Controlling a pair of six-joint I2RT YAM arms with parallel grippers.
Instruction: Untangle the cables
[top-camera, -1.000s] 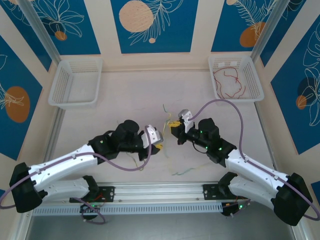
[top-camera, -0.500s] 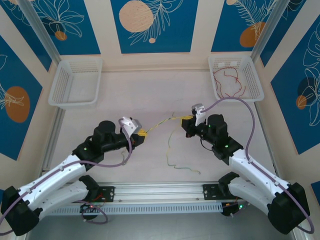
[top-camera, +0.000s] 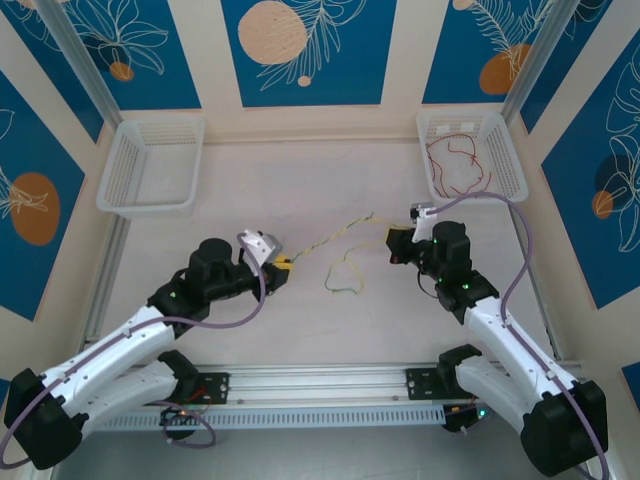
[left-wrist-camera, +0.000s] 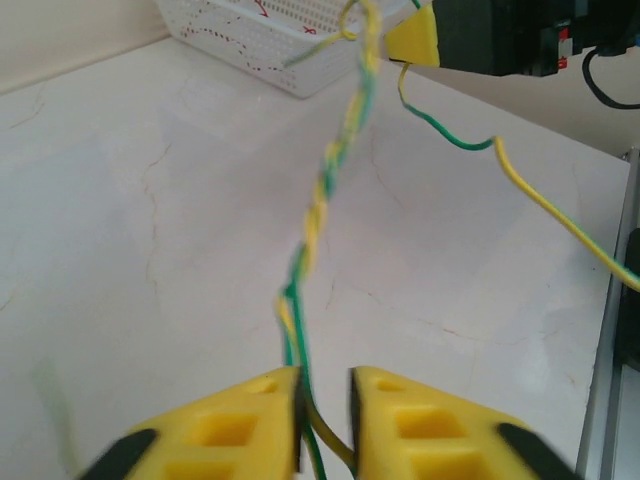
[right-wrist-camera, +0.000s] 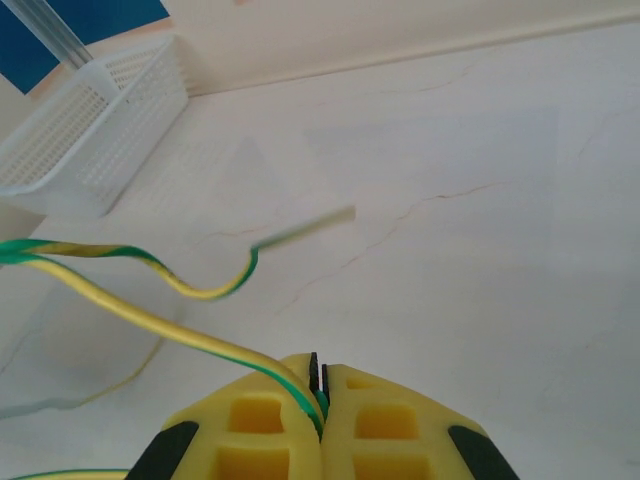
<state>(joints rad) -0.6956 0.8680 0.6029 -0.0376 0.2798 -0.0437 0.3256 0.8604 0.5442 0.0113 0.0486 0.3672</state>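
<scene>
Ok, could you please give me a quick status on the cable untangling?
Right end effector shut on green-yellow cables. Left end effector jaws slightly apart around them, grip unclear. Twisted stretch strung between both. Red cable in the far-right basket.

The pale table (top-camera: 300, 180) bears a left basket (top-camera: 145, 207) and a right basket (top-camera: 500, 150) at its far corners.

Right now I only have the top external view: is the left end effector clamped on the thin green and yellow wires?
Observer: No. In the left wrist view the left end effector has its yellow fingers slightly apart, with the thin twisted green-and-yellow wires running through the gap.
Operator: And the other side?
Observer: In the right wrist view the right end effector is shut on a green-and-yellow strand.
</scene>
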